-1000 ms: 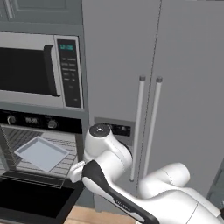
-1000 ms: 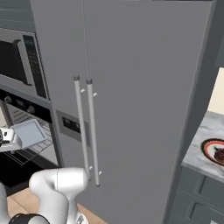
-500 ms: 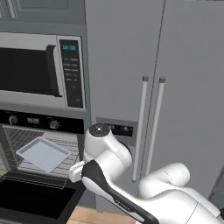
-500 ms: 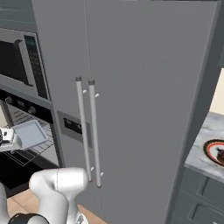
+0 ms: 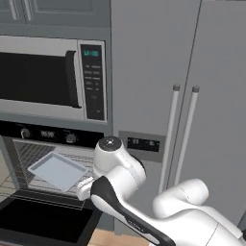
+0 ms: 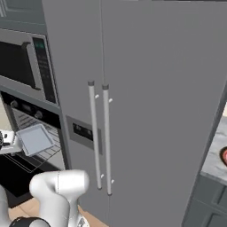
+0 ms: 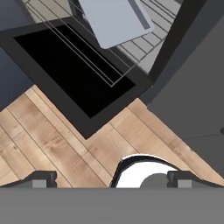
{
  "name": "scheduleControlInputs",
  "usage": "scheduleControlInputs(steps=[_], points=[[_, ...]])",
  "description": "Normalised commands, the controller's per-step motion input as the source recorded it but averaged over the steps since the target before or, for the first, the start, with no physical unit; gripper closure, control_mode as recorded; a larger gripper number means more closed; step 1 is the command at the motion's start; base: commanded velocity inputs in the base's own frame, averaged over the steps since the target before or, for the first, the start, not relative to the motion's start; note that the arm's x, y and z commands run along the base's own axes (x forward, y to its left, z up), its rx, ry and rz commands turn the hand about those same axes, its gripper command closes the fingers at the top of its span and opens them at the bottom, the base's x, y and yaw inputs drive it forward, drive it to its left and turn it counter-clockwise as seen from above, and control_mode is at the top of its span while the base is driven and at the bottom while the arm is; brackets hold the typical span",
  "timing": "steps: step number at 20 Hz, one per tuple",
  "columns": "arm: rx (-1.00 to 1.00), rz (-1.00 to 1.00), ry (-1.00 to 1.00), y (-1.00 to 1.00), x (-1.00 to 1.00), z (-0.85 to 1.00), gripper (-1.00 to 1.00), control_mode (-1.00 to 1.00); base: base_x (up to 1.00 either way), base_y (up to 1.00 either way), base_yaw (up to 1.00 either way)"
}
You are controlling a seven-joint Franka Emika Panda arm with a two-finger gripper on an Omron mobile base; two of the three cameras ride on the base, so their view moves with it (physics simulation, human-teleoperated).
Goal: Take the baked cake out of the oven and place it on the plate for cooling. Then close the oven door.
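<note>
A silver-framed microwave (image 5: 50,79) sits left of the grey refrigerator (image 5: 192,110).

The oven (image 5: 43,163) is running off the picture at 9 o'clock in the left base view, so its left part is not showing. The open oven door (image 5: 41,218) is being cut by the edge at 7 o'clock there, and its handle is out of the picture. The white arm is covering the right end of the wire rack (image 5: 33,158).

In the hand view the tray is being cut at 12 o'clock.

In the right base view a reddish thing (image 6: 224,156) is peeking in at 3 o'clock; what it is cannot be told.
</note>
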Motion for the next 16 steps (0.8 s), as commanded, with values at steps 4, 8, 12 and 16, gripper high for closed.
scheduleControlInputs(steps=[4, 8, 12, 16], points=[[0.0, 0.0, 0.0, 0.0, 0.0, 0.0, -1.0, 1.0, 0.05, 0.16, 0.0], [0.0, 0.0, 0.0, 0.0, 0.0, 0.0, -1.0, 1.0, -0.14, -0.28, 0.0], [0.0, 0.0, 0.0, 0.0, 0.0, 0.0, -1.0, 1.0, -0.1, -0.21, 0.0], [0.0, 0.0, 0.0, 0.0, 0.0, 0.0, -1.0, 1.0, 0.03, 0.11, 0.0]])
